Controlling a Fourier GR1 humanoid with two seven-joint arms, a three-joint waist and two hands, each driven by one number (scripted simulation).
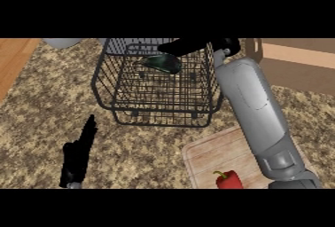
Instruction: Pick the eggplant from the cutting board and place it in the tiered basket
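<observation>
One dark eggplant (163, 63) sits inside the upper tier of the black wire tiered basket (157, 88), near the basket's back. The right hand (189, 45) reaches over the basket's far rim, just above the eggplant; its fingers look stretched forward, and whether they touch or hold the eggplant I cannot tell. Its grey forearm crosses the basket's right side. The left hand (78, 155) rests in front of the basket, fingers straight, holding nothing. Judging from this, the eggplant might roll against the wire wall if the hand brushes it while pulling away, or the forearm might nudge the basket. To the basket's front right lies a wooden cutting board (216, 153) with a red bell pepper (227, 179). Everything stands on a speckled brown stone counter (52, 102).
</observation>
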